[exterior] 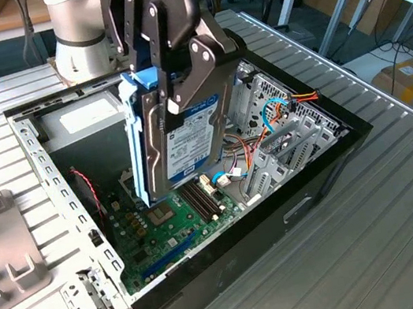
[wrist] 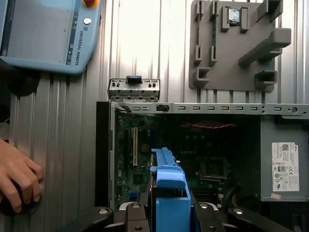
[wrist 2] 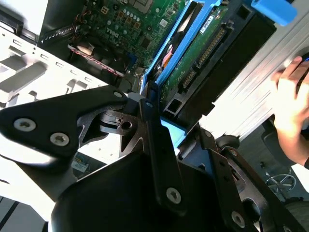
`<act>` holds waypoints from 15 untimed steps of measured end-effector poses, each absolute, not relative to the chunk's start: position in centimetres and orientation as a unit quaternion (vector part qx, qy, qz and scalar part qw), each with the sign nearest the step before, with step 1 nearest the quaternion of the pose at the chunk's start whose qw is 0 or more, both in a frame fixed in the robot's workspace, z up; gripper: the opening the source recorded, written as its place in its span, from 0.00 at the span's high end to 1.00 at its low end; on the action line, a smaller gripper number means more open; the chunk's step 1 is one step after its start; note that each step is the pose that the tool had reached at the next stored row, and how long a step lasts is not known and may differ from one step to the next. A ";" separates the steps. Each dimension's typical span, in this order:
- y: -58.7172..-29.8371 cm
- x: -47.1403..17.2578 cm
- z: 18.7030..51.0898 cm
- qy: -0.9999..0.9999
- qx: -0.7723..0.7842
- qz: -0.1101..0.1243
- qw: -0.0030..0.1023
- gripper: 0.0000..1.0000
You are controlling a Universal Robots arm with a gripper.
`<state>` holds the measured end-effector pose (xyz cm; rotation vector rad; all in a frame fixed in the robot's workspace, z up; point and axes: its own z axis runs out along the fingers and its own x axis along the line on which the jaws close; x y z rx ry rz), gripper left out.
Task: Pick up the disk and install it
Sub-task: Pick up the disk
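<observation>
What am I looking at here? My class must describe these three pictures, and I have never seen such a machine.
It is a robot arm with a gripper, shut on a computer disk with blue rails, held on edge over an open computer case that lies on a ribbed metal table. One camera stands off the arm; two ride near its wrist and look past the gripper. A grey plastic holder lies beside the case, and a person's hand shows nearby.

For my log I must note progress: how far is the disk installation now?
Pickup looks done: the gripper clamps the disk, held on edge over the open computer case. Left: seating it; it hangs above the motherboard, in no bay yet.
</observation>
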<state>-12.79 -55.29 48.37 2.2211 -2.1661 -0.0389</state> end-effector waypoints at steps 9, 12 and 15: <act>-55.3 -12.0 48.3 -0.698 0.716 -0.011 0.021 0.63; -55.3 -11.8 48.3 -0.698 0.716 -0.011 0.021 0.63; -55.3 -10.2 48.2 -0.698 0.716 -0.009 0.023 0.63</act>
